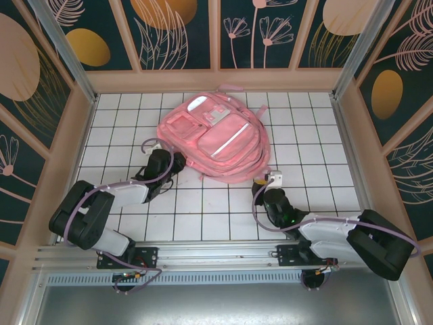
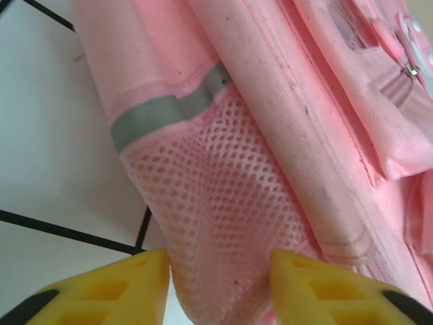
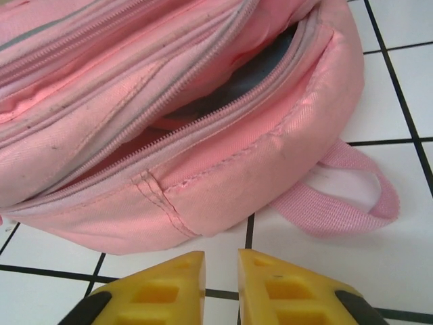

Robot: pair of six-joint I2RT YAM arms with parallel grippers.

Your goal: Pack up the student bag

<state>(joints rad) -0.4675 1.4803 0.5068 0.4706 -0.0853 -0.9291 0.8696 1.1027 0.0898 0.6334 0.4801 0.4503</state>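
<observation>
Backpack [image 1: 213, 139] flat, front up, long axis far-left to near-right, unzipped end toward right gripper [image 3: 221, 264]: clearly parted, empty. Left gripper [image 2: 216, 264] spread astride mesh pocket [image 2: 223, 196].

I see the student bag [image 1: 213, 139] lying flat on the tabletop [image 1: 203, 217], centre-rear, front pockets up. L gripper [image 2: 216, 267] is at the bag's left side, w/ the mesh side pocket [image 2: 223, 196] btwn its jaws. R gripper [image 3: 221, 271] is just before the bag's near-right end, not touching, facing the unzipped compartment [image 3: 237, 88]. Carry loop [image 3: 352, 200] lies on the tabletop to the right.
</observation>
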